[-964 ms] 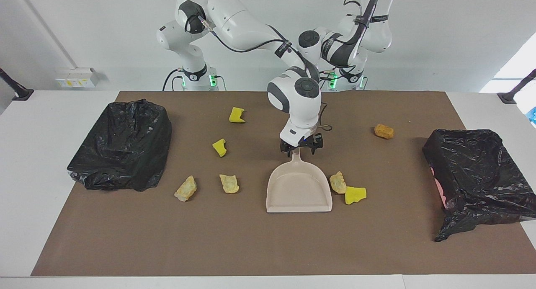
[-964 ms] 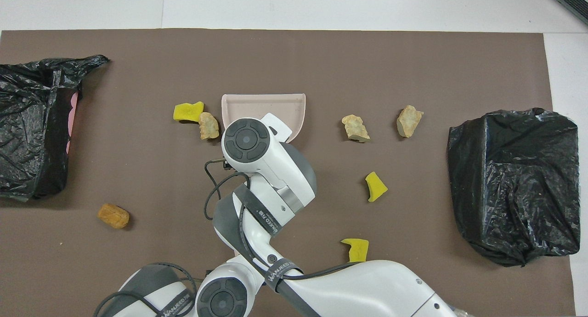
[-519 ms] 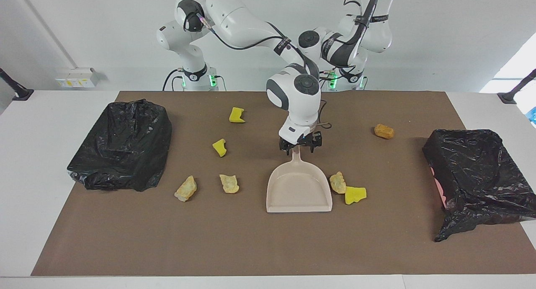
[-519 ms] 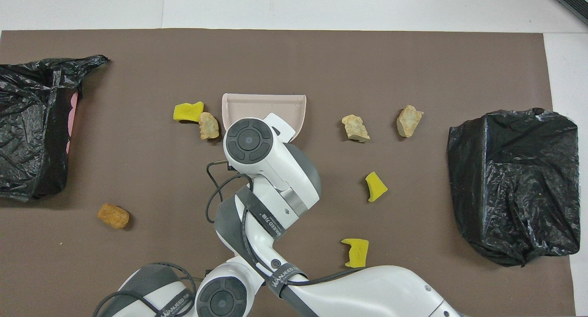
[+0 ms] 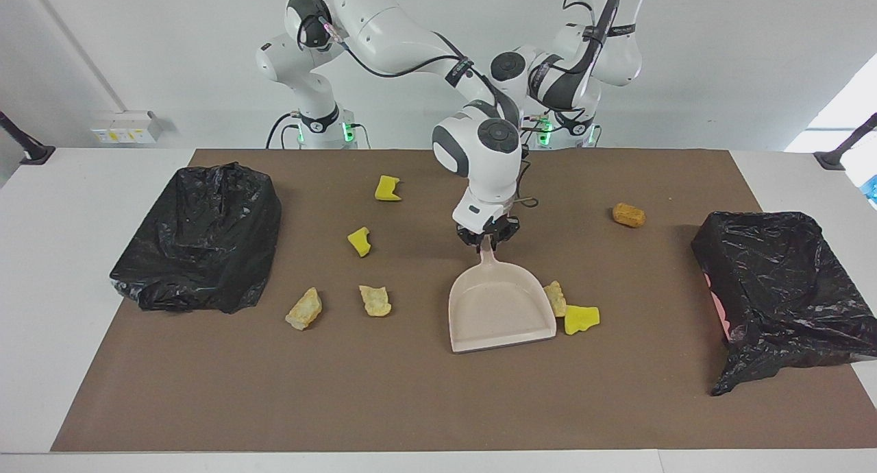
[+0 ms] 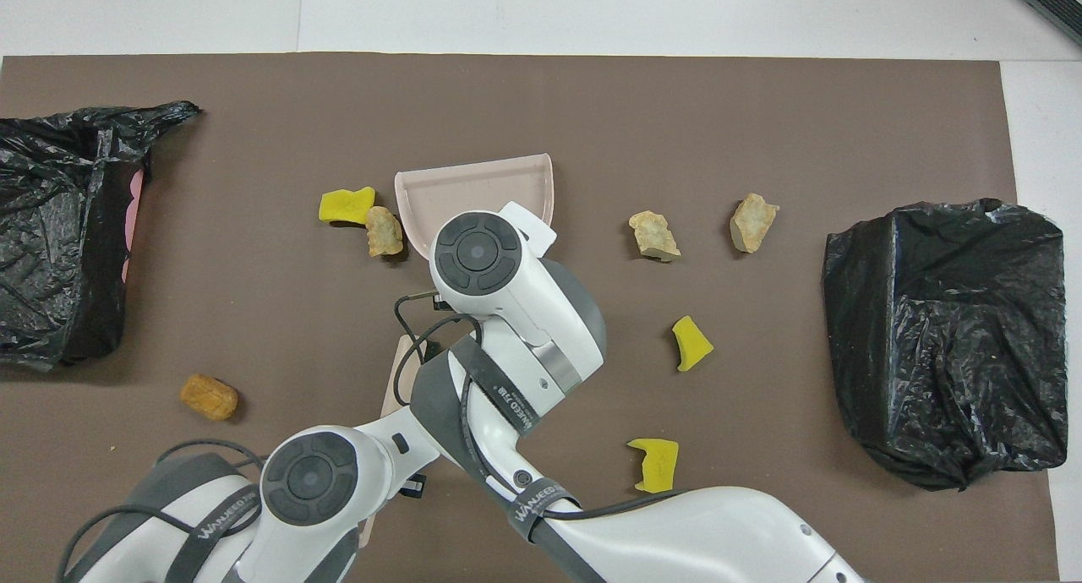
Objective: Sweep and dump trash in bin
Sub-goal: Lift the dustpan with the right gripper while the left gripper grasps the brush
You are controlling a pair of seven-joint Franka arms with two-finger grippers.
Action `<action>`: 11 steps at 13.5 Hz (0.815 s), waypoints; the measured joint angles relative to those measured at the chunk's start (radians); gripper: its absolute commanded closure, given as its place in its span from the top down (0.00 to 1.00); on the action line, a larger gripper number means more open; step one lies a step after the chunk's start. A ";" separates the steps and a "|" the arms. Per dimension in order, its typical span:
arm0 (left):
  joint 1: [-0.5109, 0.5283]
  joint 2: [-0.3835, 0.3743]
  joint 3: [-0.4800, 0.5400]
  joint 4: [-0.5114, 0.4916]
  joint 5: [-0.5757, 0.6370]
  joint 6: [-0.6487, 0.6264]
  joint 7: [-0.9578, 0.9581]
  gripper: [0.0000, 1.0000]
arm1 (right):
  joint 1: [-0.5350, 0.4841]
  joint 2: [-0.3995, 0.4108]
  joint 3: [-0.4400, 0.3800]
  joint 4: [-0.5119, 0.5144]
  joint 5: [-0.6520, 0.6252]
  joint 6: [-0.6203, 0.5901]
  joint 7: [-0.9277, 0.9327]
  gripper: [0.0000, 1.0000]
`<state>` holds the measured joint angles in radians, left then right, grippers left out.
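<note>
Right gripper [image 5: 487, 238] fingers clamped on dustpan [image 5: 499, 308] handle, pan tilted. Left gripper [image 6: 404, 465] near robots' edge, fingers closed, seemingly on pink flat tool. Trash: seven scraps [image 5: 358, 241] all on mat; none in bins [image 5: 199, 236]. Sweeping not begun.

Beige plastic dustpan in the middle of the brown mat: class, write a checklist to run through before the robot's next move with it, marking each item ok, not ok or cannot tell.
1. Right gripper shut on the handle of the beige plastic dustpan: ok.
2. Dustpan pan holds no scraps yet: ok.
3. Tan bread-like lump and yellow sponge chunk lie beside the pan, toward the left arm's end: ok.
4. Black-bagged bin at the left arm's end stands open: ok.
5. Left gripper, in neither view, holds a sweeping tool: cannot tell.
6. All scraps binned: not ok, seven lie on the brown mat.
</note>
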<state>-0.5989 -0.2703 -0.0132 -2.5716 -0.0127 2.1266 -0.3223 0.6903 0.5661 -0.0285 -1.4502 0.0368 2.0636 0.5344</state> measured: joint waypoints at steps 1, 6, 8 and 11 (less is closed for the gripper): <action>0.043 -0.001 0.001 0.001 0.000 -0.002 0.039 0.00 | -0.017 -0.015 -0.001 -0.001 0.000 -0.004 -0.031 0.00; 0.246 -0.009 0.003 0.059 0.002 -0.026 0.083 0.00 | -0.102 -0.102 -0.005 -0.007 -0.002 -0.160 -0.488 0.00; 0.300 -0.010 0.004 0.119 0.003 -0.075 0.082 0.00 | -0.104 -0.112 -0.004 -0.013 -0.037 -0.208 -0.700 0.00; 0.345 -0.011 0.004 0.150 0.041 -0.162 -0.018 0.00 | -0.111 -0.114 -0.005 -0.018 -0.088 -0.269 -0.931 0.00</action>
<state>-0.2541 -0.2811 -0.0091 -2.4216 0.0287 1.9648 -0.3399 0.5793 0.4524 -0.0335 -1.4679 -0.0512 1.7946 -0.3966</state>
